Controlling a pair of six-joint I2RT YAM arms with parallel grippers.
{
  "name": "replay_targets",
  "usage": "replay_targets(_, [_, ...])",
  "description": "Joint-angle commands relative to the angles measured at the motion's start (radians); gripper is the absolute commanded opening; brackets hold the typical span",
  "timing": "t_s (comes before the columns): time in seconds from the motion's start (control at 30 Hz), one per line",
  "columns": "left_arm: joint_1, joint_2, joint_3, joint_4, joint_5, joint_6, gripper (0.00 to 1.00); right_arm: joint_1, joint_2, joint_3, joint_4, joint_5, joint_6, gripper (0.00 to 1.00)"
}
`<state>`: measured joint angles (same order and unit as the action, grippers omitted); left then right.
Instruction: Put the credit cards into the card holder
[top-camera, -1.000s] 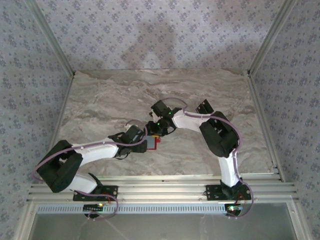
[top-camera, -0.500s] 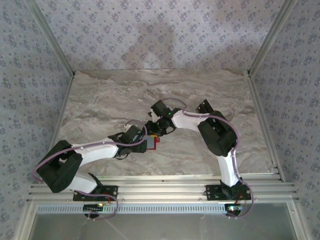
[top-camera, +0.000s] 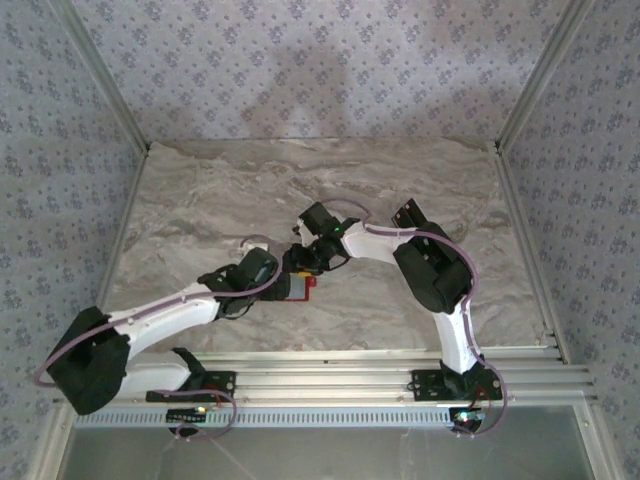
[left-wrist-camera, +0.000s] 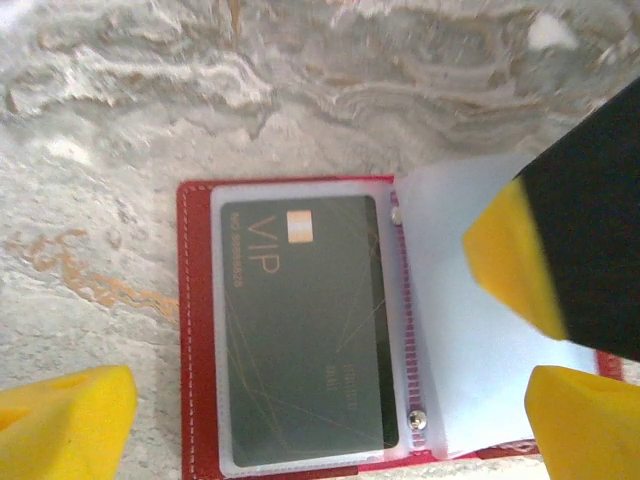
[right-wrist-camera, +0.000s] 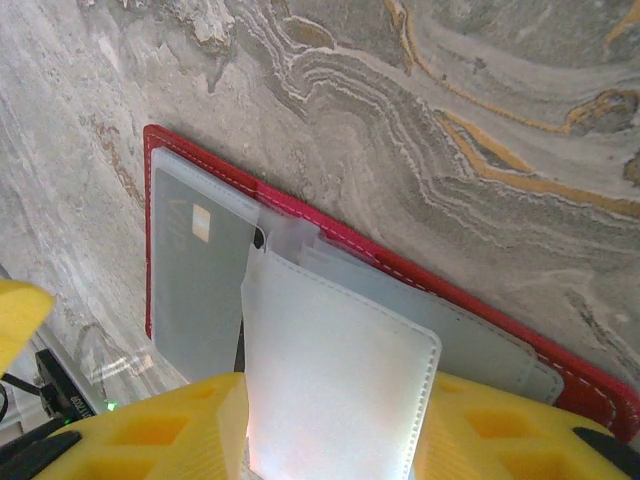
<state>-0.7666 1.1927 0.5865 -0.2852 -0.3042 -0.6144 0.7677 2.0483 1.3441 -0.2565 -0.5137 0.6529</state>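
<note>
The red card holder (right-wrist-camera: 420, 272) lies open on the marbled table (right-wrist-camera: 450, 120). One clear sleeve (right-wrist-camera: 340, 390) rises from its spine, at the holder's middle, and stands loosely between the yellow fingers (right-wrist-camera: 170, 425) of the right gripper (right-wrist-camera: 330, 440). In the holder's left pocket, a dark card (right-wrist-camera: 195, 280) shows through the plastic, its chip near the holder's upper edge.

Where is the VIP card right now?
In the left wrist view, the card lies sleeved in the left half of the open red holder, mid-table.
</note>
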Motion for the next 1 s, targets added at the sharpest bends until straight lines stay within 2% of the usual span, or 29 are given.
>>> replay_targets(0.0, [0.008,-0.061,0.013,-0.051,-0.03,-0.025,1.0,0.012,0.009,0.018,-0.007,-0.023,0.019,0.46])
replay_targets(0.23, [0.029,-0.165,0.013,-0.099,-0.052,-0.038,1.0,0.047,-0.019,0.07,-0.044,-0.016,0.017,0.46])
replay_targets(0.4, [0.045,-0.206,0.015,-0.112,-0.049,-0.039,1.0,0.076,0.039,0.178,-0.104,-0.014,0.009,0.47])
replay_targets(0.63, [0.058,-0.208,0.019,-0.113,-0.036,-0.043,1.0,0.093,0.162,0.325,-0.173,-0.02,-0.006,0.47])
replay_targets(0.97, [0.065,-0.199,0.008,-0.103,-0.029,-0.052,1.0,0.098,0.198,0.378,-0.195,-0.044,-0.015,0.48])
